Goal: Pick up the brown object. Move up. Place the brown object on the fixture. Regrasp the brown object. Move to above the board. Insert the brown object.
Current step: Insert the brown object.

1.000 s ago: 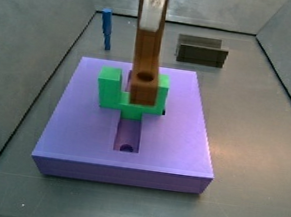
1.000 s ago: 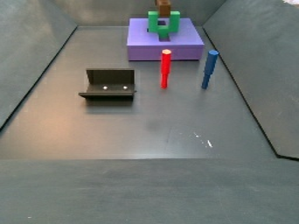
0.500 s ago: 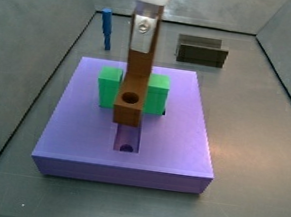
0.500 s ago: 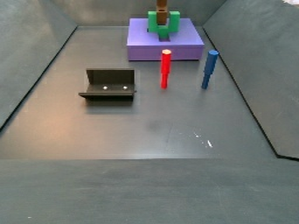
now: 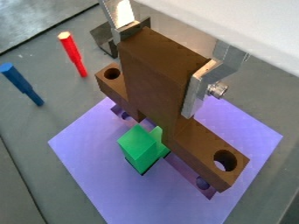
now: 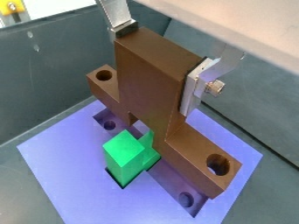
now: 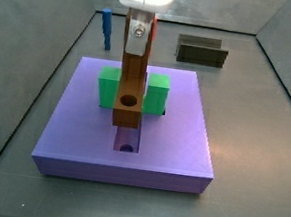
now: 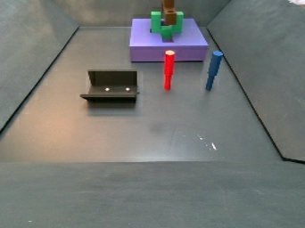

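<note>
The brown object (image 7: 132, 79) is a T-shaped block with a hole at each end of its crossbar. My gripper (image 7: 141, 29) is shut on its stem and holds it upright over the purple board (image 7: 178, 135). Its lower end is still above the green block (image 7: 108, 85) and the slot in the board. Both wrist views show the silver fingers (image 5: 205, 83) (image 6: 201, 83) clamped on the stem's sides, with the crossbar (image 5: 222, 162) (image 6: 211, 164) just above the green block (image 5: 142, 147) (image 6: 128, 156). A side view shows the brown object (image 8: 169, 13) at the far end.
The dark fixture (image 8: 111, 86) (image 7: 201, 51) stands on the floor away from the board (image 8: 167, 46). A red peg (image 8: 169, 69) (image 5: 73, 52) and a blue peg (image 8: 215, 70) (image 7: 107, 27) stand upright beside the board. Grey walls enclose the floor.
My gripper has come down with the brown object. Its lower end has dropped but is still above the slot in the board.
</note>
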